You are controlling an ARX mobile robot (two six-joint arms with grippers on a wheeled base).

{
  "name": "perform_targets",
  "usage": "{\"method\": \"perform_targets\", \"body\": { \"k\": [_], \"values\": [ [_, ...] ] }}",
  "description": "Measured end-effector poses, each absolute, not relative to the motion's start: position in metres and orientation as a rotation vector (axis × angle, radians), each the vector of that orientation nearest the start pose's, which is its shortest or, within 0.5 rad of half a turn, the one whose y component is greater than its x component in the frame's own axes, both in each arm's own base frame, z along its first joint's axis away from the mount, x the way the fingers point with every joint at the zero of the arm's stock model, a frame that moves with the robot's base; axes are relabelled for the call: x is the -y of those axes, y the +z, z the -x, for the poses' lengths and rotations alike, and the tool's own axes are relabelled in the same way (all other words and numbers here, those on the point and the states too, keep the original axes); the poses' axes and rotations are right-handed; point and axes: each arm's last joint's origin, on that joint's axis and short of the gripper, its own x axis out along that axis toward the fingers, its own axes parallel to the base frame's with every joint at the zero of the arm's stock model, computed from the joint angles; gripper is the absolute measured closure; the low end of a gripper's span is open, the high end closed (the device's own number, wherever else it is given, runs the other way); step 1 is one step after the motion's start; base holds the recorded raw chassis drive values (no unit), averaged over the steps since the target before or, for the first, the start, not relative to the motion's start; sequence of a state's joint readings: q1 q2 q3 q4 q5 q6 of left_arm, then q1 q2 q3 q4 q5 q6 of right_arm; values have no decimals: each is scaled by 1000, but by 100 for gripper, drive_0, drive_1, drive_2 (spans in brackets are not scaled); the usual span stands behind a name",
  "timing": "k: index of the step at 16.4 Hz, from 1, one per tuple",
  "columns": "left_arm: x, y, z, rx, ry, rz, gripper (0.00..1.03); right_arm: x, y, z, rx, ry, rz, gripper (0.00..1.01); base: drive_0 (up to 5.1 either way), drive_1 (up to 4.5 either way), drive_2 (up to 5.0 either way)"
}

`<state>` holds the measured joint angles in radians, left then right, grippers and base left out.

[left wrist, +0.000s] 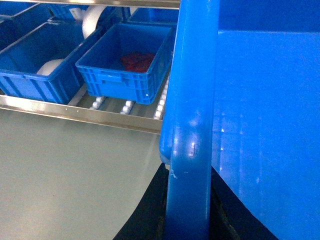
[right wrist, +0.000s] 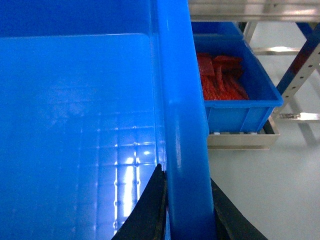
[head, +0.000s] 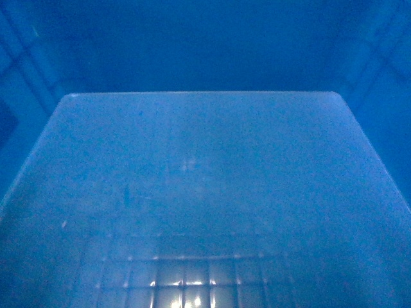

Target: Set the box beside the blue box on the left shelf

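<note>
**Blue crate held by both rims, filling the head view**

The box (head: 205,192) fills the whole head frame, its grid floor bare. In the left wrist view its thick rim (left wrist: 192,125) runs up the centre, the left gripper (left wrist: 187,215) pinching it at the bottom edge. The right gripper (right wrist: 185,210) clamps the opposite rim likewise. At upper left, a shelf (left wrist: 80,112) with rollers carries a blue bin (left wrist: 120,80) holding something red; a neighbouring bin (left wrist: 35,75) holds white objects. Upper right, another bin (right wrist: 240,100) contains red pieces.

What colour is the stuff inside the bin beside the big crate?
Red, clearest in the right wrist view.
</note>
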<state>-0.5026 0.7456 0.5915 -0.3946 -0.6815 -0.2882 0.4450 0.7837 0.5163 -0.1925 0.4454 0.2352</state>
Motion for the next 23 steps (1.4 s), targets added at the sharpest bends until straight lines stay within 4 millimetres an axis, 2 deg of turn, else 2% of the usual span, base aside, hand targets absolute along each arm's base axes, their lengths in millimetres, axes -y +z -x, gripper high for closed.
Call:
{"method": "perform_targets", "body": {
  "k": [23],
  "values": [
    [58,257,-144,-430,235,-26,89,-62,240,-158,-420,-49,-31,90,0,0,0]
  ]
}}
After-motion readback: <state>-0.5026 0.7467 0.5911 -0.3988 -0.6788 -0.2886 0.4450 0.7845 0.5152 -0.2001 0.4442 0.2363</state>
